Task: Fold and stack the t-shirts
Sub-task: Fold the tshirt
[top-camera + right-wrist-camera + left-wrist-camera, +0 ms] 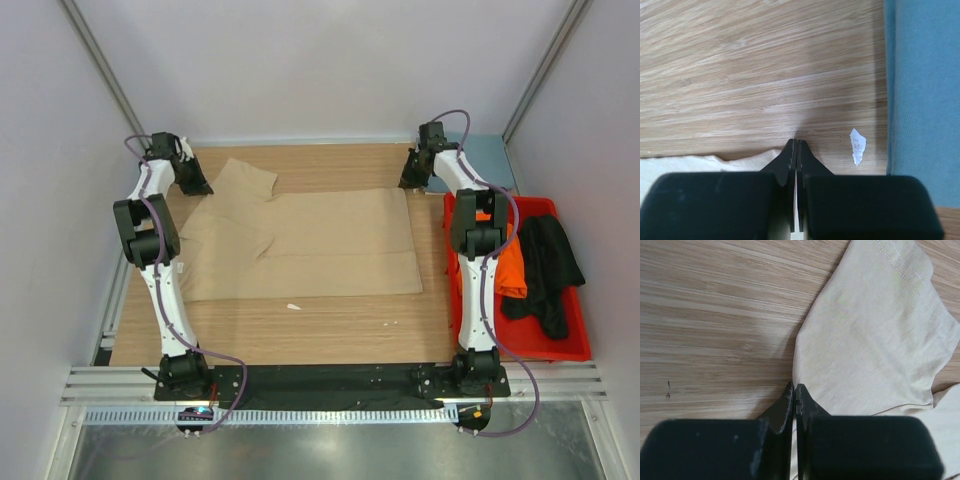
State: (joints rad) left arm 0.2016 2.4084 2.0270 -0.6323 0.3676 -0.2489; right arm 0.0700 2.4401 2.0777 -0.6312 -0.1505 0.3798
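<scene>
The tan t-shirt [330,245] is lying flat and lightly creased, one sleeve [875,330] spreading ahead-right of the left gripper [793,386]. That gripper and the right gripper [796,142] are each pinching its edge, jaws closed.

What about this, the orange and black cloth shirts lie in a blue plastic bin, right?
No: the plastic bin is red, not blue, per the top external view. The orange cloth t-shirt and black cloth t-shirt do lie in it.
</scene>
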